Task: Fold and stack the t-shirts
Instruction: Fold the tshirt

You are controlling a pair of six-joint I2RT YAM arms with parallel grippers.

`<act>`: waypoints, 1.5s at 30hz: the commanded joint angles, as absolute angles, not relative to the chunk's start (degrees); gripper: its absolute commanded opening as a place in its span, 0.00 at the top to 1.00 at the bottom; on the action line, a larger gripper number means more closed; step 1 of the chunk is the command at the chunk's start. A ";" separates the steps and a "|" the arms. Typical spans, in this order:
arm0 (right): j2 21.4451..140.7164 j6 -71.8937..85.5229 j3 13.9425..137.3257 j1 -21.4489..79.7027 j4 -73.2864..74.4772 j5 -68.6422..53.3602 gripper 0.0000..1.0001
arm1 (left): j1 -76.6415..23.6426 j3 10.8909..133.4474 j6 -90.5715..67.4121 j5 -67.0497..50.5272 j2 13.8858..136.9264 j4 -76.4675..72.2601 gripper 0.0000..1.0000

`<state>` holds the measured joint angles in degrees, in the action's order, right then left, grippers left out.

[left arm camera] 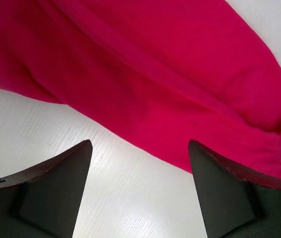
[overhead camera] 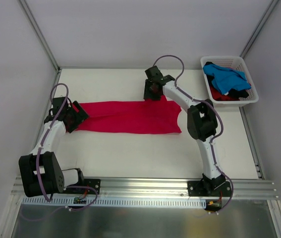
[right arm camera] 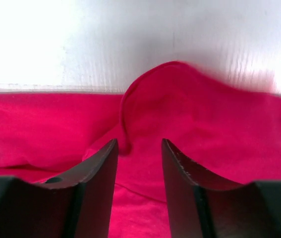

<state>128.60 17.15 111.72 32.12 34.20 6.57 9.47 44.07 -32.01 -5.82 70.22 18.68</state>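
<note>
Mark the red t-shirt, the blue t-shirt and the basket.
red t-shirt [overhead camera: 130, 118]: top view, middle of the spread cloth.
blue t-shirt [overhead camera: 224, 78]: top view, its uppermost fold.
basket [overhead camera: 229, 60]: top view, far wall.

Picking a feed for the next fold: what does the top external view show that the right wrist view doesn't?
Only top external: the whole crimson t-shirt lying as a long band between the left gripper and right gripper, plus the white basket at the far right holding a blue t-shirt and darker clothes. Only right wrist: a raised hump of crimson cloth just beyond the parted fingers. Both: the crimson t-shirt, the white table and the right gripper, open.
</note>
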 commanded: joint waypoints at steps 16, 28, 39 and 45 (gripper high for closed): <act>106.71 7.72 89.33 31.64 30.95 4.74 0.41 | 14.59 59.32 -29.62 -7.73 89.18 17.05 0.31; 104.86 14.94 76.56 33.22 26.54 8.34 0.52 | 14.77 69.70 -25.67 -11.95 107.57 18.10 0.77; 99.06 23.71 83.58 33.40 33.40 5.45 0.08 | 14.68 73.47 -6.36 -21.93 95.90 22.23 0.07; 97.29 47.52 83.67 36.20 33.48 9.31 0.01 | 13.45 76.38 12.36 -28.64 86.93 22.15 0.01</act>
<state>98.98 32.86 81.38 34.20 31.64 6.33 14.37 73.93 -1.96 -22.00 92.20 21.76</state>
